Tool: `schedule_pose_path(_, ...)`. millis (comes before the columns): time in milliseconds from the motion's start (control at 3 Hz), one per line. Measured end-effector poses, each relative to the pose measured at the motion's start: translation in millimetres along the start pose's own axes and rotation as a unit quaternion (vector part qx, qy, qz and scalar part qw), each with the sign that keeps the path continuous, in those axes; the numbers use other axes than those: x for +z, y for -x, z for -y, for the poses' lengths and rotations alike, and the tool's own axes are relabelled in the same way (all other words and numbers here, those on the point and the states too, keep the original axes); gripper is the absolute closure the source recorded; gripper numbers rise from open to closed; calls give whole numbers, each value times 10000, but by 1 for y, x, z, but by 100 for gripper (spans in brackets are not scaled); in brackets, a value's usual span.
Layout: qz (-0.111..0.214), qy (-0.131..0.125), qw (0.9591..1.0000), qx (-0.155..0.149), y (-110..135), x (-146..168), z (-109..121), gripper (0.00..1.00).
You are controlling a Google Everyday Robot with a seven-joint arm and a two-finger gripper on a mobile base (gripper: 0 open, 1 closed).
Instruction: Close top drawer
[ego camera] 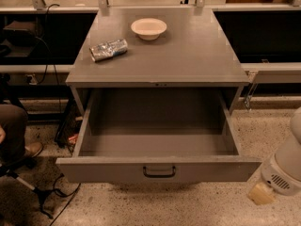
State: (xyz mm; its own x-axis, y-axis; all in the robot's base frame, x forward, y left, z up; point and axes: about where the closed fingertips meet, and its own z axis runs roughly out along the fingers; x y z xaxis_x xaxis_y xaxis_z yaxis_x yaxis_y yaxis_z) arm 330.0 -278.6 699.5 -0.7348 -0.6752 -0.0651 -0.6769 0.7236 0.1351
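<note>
The top drawer [159, 169] of the grey metal cabinet is pulled fully out toward me and its inside is bare. Its plain front panel has a small black loop handle [159, 172] at the centre. My gripper [262, 193] is at the lower right edge of the view, to the right of and slightly below the drawer's front right corner, apart from it. Only the white end of the arm [287, 166] and a pale beige tip show.
On the cabinet top [197, 55] stand a white bowl [148, 28] at the back and a crumpled silver packet [108, 49] at the left. A person's leg and shoe [19, 135] and floor cables [51, 192] are at the left. Dark shelving runs behind.
</note>
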Motion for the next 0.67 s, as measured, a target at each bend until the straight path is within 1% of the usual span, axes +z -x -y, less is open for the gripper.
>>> schedule_pose_path(333, 367, 228, 9990, -115, 26, 36, 0, 100)
schedule_pose_path(667, 722, 398, 9961, -308, 53, 55, -4, 100)
